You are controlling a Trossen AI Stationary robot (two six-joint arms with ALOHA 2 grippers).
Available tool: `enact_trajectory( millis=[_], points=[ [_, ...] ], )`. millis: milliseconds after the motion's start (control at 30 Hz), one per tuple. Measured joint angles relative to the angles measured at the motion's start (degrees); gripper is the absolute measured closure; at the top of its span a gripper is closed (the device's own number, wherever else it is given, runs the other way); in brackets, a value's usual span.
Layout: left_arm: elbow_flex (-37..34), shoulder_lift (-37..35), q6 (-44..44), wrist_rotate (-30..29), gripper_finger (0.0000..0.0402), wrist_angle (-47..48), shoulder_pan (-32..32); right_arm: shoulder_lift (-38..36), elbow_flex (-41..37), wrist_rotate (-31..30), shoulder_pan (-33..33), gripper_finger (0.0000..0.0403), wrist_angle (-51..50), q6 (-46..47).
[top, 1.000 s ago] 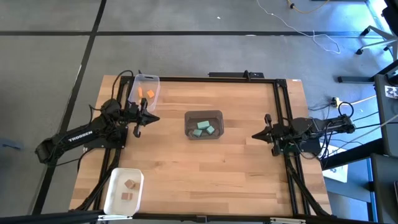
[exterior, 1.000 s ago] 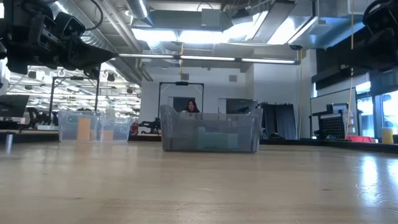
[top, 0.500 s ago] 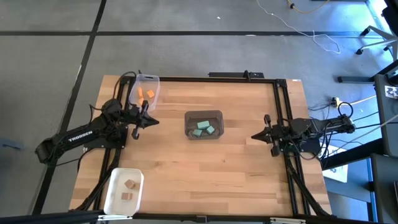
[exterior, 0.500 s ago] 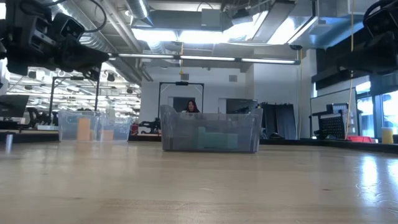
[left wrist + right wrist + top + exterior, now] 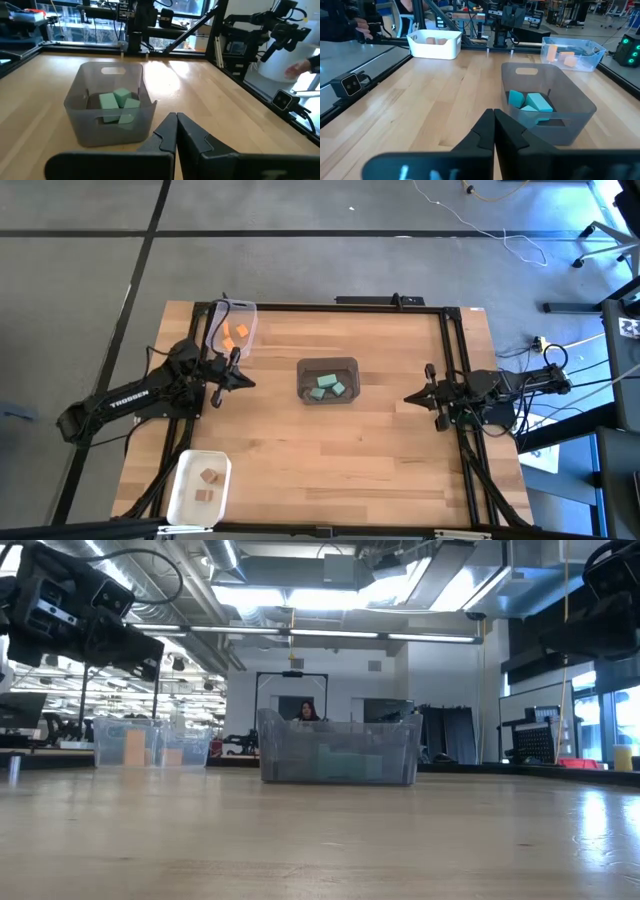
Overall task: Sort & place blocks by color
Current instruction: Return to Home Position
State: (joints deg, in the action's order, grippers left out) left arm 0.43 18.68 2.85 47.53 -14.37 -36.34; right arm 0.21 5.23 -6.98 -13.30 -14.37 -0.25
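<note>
Lying binned, orange blocks (image 5: 236,334) sit near the left gripper (image 5: 249,381).

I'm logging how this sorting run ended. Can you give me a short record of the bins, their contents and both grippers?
clear bin: holds orange blocks
grey bin: holds teal blocks
white bin: holds tan blocks
left gripper: shut, empty, left of grey bin
right gripper: shut, empty, near table's right edge

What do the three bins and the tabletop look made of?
Grey bin: translucent smoky plastic, teal blocks show through its wall. Clear bin: glossy see-through plastic. White bin: opaque, likely plastic. Tabletop: light wood planks, visible grain, slight sheen.
</note>
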Motion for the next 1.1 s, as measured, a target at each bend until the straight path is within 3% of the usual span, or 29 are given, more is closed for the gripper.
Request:
enact_trajectory(
  millis=[300,433,767,1100],
  points=[
    [0.0,0.0,0.0,-4.7,0.0401,3.5,0.0,0.0,0.0,0.1,0.0,0.0389,0.0,0.0],
    [0.0,0.1,0.8,-12.1,0.0401,10.1,0.0,0.0,0.0,0.1,0.0,0.0391,0.0,-0.1],
    [0.0,0.2,-0.4,-30.1,0.0401,9.8,0.0,0.0,0.1,0.1,0.0,0.0390,0.0,-0.1],
    [0.0,0.2,-0.5,-35.0,0.0401,9.8,0.0,0.0,0.1,0.1,0.0,0.0390,0.0,0.0]
  ],
)
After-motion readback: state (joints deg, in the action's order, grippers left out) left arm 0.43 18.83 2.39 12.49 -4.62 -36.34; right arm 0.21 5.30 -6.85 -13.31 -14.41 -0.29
